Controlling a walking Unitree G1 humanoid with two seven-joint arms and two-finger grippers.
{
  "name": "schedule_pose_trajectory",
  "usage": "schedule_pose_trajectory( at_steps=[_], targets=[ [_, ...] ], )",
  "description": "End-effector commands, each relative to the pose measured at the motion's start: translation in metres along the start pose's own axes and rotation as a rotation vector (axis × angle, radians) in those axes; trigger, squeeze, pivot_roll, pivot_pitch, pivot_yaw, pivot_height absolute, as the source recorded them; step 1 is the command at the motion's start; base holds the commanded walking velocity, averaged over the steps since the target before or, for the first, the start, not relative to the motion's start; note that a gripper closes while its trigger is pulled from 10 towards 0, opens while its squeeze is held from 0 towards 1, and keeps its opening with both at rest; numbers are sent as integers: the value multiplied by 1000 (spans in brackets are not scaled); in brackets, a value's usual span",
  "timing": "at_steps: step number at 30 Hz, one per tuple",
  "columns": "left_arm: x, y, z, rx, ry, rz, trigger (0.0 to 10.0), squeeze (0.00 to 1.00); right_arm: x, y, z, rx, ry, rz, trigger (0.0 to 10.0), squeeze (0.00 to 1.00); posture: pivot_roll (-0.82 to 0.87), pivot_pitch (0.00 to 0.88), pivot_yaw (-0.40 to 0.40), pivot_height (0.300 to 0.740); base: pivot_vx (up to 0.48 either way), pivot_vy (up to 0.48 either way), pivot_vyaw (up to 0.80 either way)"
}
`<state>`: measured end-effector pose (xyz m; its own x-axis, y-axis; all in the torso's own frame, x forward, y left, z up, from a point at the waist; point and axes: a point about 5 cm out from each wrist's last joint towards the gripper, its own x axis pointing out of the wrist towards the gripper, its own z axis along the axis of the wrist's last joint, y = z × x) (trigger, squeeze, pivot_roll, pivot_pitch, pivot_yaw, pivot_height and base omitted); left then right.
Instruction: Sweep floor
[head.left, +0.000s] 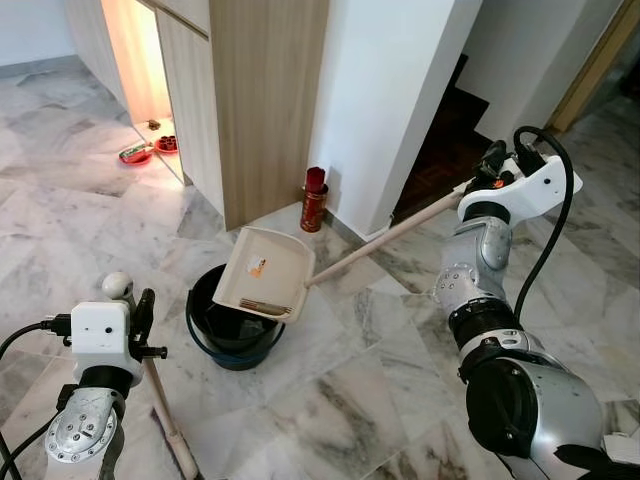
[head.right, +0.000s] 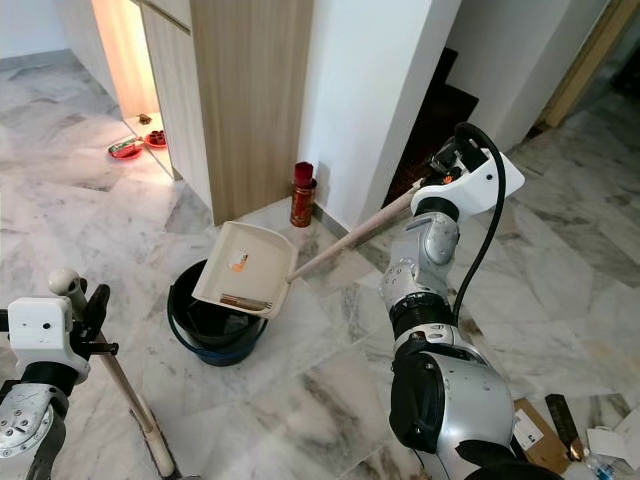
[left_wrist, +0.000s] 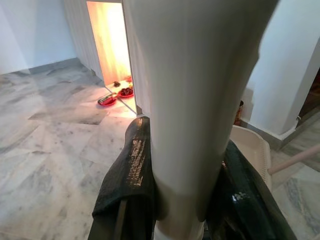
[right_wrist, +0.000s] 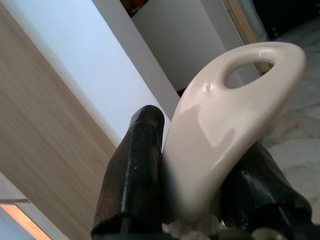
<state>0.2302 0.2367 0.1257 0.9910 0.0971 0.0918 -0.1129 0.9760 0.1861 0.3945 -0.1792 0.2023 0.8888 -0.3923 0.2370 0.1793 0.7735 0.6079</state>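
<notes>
A cream dustpan (head.left: 264, 272) on a long handle (head.left: 390, 240) is tipped over a black bucket (head.left: 235, 330) on the marble floor, with a bit of debris at its lower lip. My right gripper (head.left: 492, 166) is shut on the dustpan handle's looped end (right_wrist: 235, 110), high on the right. My left gripper (head.left: 138, 318) is shut on the broom handle (head.left: 160, 400), low on the left. The broom's pale pole (left_wrist: 195, 110) stands between the black fingers (left_wrist: 130, 170) in the left wrist view.
A wooden cabinet (head.left: 265, 90) and a white wall (head.left: 385, 100) rise behind the bucket. A red canister (head.left: 314, 199) stands at the wall's foot. Red dishes (head.left: 150, 148) lie in the lit gap. A dark stairway (head.left: 445, 140) opens to the right. Small items (head.right: 560, 425) lie at bottom right.
</notes>
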Motion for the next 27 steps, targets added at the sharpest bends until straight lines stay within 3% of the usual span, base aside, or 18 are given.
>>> schedule_pose_trajectory(
  at_steps=[1,11,24,27],
  targets=[
    [2,-3,15,9,-71,-5,10000,0,7,8,14,20,-54,16,10000,0,276,24,-148,740,0,0,450],
    [3,1,17,0,-72,4,10000,0,6,6,8,60,-12,-1,10000,0,278,37,-137,740,0,0,152],
    [3,4,18,6,-73,19,10000,0,6,7,7,24,-1,17,10000,0,275,43,-133,740,0,0,0],
    [3,4,18,5,-73,20,10000,0,6,9,8,30,-4,27,10000,0,276,45,-134,740,0,0,729]
  ],
)
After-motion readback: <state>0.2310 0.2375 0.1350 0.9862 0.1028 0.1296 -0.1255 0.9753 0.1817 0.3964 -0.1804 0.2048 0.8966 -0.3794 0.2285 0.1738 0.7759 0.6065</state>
